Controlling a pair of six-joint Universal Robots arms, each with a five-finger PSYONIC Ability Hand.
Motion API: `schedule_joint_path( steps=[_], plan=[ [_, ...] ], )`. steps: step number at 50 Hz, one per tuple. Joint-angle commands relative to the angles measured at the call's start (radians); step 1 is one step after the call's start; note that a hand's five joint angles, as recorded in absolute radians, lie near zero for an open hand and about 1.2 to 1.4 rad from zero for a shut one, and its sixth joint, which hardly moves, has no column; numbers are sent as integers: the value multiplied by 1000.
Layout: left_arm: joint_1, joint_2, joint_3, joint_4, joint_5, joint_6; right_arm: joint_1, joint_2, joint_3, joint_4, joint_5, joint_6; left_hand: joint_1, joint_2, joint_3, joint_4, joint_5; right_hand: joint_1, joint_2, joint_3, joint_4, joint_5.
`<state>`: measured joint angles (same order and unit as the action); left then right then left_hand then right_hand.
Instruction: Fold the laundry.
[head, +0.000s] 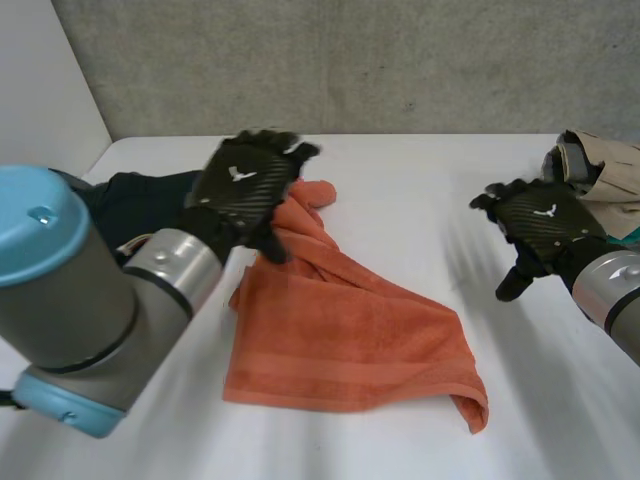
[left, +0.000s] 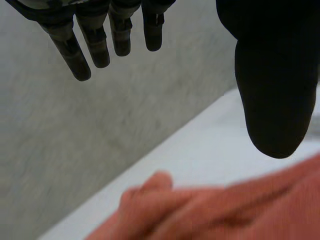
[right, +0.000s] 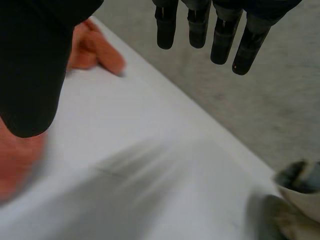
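Observation:
An orange towel (head: 340, 330) lies loosely folded on the white table (head: 420, 190), with one corner bunched up at its far left. My left hand (head: 245, 185) hovers over that far corner. In the left wrist view its fingers (left: 100, 45) are straight and its thumb stands apart, with nothing between them and the towel (left: 225, 210) lying below. My right hand (head: 545, 222) hangs above bare table to the right of the towel. Its fingers (right: 220, 35) are straight and empty, and the towel (right: 95, 50) lies beside its thumb.
A dark garment (head: 135, 200) lies at the table's left edge, behind my left arm. A pile of beige clothes (head: 605, 165) sits at the far right corner, close to my right hand, and is seen as the beige pile (right: 300, 190) in the right wrist view. A grey wall runs behind the table.

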<state>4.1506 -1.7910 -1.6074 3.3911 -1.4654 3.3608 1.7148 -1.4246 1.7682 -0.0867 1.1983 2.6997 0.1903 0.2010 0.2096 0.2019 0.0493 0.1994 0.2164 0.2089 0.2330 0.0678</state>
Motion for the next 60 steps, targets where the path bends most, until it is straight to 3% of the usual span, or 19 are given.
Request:
schedule_joint_path(
  steps=[1, 8, 15, 19, 27, 30, 34, 35, 41, 49, 54, 59, 60],
  plan=[
    [14, 41, -135, -114, -102, 3, 20, -39, -43, 257, -72, -12, 32, 21, 13, 20, -2, -25, -42, -34, -58, -68],
    [6, 36, -215, -55, -127, 2, 155, -30, 3, 251, -63, -61, 32, 21, 13, 20, -2, 38, 21, 28, 4, -5],
    [106, 22, -224, 40, -119, 5, 256, -4, 86, 177, -43, -94, 29, 18, 10, 17, -4, 85, 68, 76, 52, 42],
    [129, 21, -216, 51, -116, 2, 302, 35, 131, 118, 0, -95, 29, 18, 10, 17, -4, 85, 68, 76, 52, 42],
    [125, 22, -223, 53, -116, 0, 382, 137, 142, -7, 191, -112, 20, 10, 1, 9, -13, 103, 86, 93, 69, 60],
    [122, 24, -226, 51, -116, 0, 387, 159, 143, -39, 216, -136, 17, 7, -2, 6, -16, 188, 170, 178, 154, 145],
    [122, 24, -229, 51, -116, -1, 370, 179, 142, -74, 242, -182, 14, 4, -5, 3, -19, 812, 795, 802, 778, 769],
    [123, 25, -233, 51, -116, 0, 362, 178, 139, -85, 248, -195, 11, 1, -8, 0, -22, 1193, 1176, 1184, 1159, 1150],
    [126, 36, -233, 50, -116, 0, 309, 155, 132, -114, 257, -210, 11, 1, -8, 0, -22, 1197, 1180, 1187, 1163, 1154],
    [134, 51, -235, 48, -113, 2, 25, 66, 100, -113, 242, -368, 9, -2, -11, -3, -25, 1197, 1180, 1187, 1163, 1154],
    [149, 51, -233, 48, -110, 2, -104, 127, -18, -120, 234, -495, 9, -2, -11, -3, -25, 1197, 1180, 1187, 1163, 1154],
    [157, 48, -224, 50, -63, 2, -112, 269, -160, -122, 234, -525, 17, 7, -2, 6, -16, 1197, 1180, 1187, 1163, 1154],
    [158, 48, -223, 50, -55, 2, -112, 286, -182, -120, 234, -517, 17, 7, -2, 6, -16, 1073, 1056, 1063, 1039, 1030]
  ],
)
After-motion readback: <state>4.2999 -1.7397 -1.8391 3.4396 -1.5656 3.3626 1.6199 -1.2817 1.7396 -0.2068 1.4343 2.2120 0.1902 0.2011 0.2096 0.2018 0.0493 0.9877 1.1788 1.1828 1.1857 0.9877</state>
